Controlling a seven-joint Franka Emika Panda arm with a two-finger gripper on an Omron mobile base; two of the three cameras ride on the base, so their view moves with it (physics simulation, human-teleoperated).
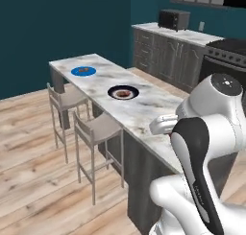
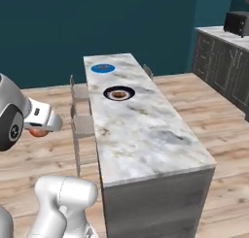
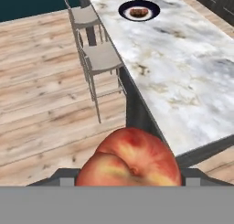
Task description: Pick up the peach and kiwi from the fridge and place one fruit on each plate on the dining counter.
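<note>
I've got the peach [image 3: 130, 158] clamped in the gripper [image 3: 130, 184], held off the near end of the dining counter [image 3: 192, 77]. Both plates look occupied by something brown; I'd carry it up over the black plate [image 3: 139, 11], then lower gently. Peach is roundish, no real long axis; crease faces the camera.

surface: long dining counter with white-grey marbled top and dark grey base [image 2: 146, 135] | on it: flat bright blue round plate [image 2: 103, 68] near far end, black round plate with pale centre [image 2: 119, 93] toward the middle, each holding a brown item | plates apart
</note>
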